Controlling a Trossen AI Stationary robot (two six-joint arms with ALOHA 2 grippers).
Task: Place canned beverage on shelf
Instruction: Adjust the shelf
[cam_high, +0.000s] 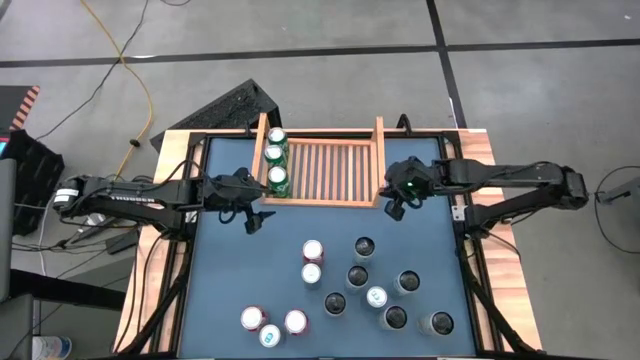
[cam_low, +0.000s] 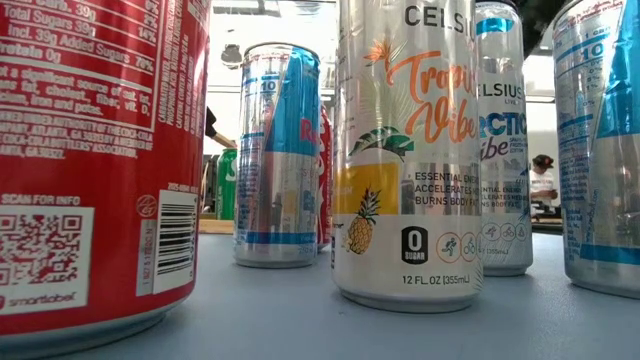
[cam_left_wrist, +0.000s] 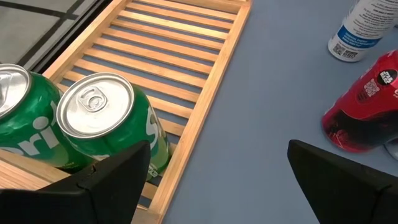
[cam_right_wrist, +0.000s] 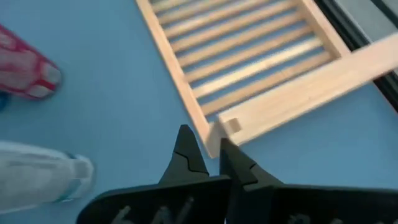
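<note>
Even, bright overhead light with soft shadows on the bench (cam_high: 240, 270). The low view is backlit (room behind washed out), its nearest red can (cam_low: 90, 160) sharp; right wrist view motion-smeared.

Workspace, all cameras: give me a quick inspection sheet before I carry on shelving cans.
Surface: blue table mat inside a wooden border.
Job's things: shelf at the far edge, three green cans lined along its left wall, the other slats bare. About twelve loose cans stand on the near half of the mat.
Clutter: nothing seen.
Grippers: left tool open, empty, just off the shelf's near-left corner. Right tool shut, empty, at the shelf's near-right corner.
Cables: yellow cable on the floor to the left.
Surroundings: grey floor with dark lines; a person far behind the table.
</note>
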